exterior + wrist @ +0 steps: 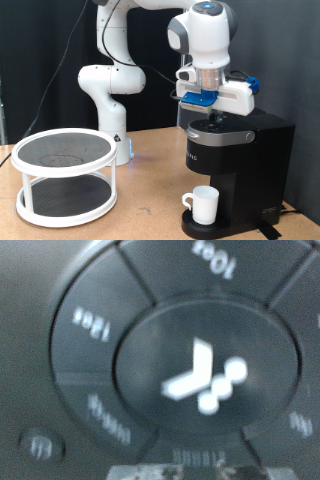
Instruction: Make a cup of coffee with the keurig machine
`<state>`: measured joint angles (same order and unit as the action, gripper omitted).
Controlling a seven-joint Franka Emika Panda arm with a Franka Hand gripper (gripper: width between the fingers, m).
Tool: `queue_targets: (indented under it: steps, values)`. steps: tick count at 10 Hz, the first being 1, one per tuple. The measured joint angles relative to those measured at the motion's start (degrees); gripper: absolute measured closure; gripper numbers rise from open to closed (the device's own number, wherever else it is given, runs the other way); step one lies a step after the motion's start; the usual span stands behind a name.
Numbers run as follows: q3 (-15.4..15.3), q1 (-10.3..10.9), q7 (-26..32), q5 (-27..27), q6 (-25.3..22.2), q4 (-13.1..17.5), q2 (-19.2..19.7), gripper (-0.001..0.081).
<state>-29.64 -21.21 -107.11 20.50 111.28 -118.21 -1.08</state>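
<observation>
The black keurig machine (236,160) stands at the exterior view's right with its lid down. The small white cup (203,205) sits on its round drip tray, handle to the left. My gripper (214,117) points straight down at the top of the machine's lid, touching or just above it. The wrist view shows the lid's round button panel very close: a central brew button with a lit white logo (204,375), ringed by size buttons marked 10oz (212,258) and 12oz (91,324). My fingertips (160,472) show blurred at the frame's edge.
A white two-tier round rack (66,175) with dark mesh shelves stands at the exterior view's left on the wooden table (150,215). The arm's white base (105,95) rises behind it. A dark wall is behind.
</observation>
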Motion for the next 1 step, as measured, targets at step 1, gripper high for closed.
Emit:
queue_targets:
  steps: [1]
  values:
    - [0.49,-0.20,0.23,2.37,-1.79,0.17,-0.83,0.0806]
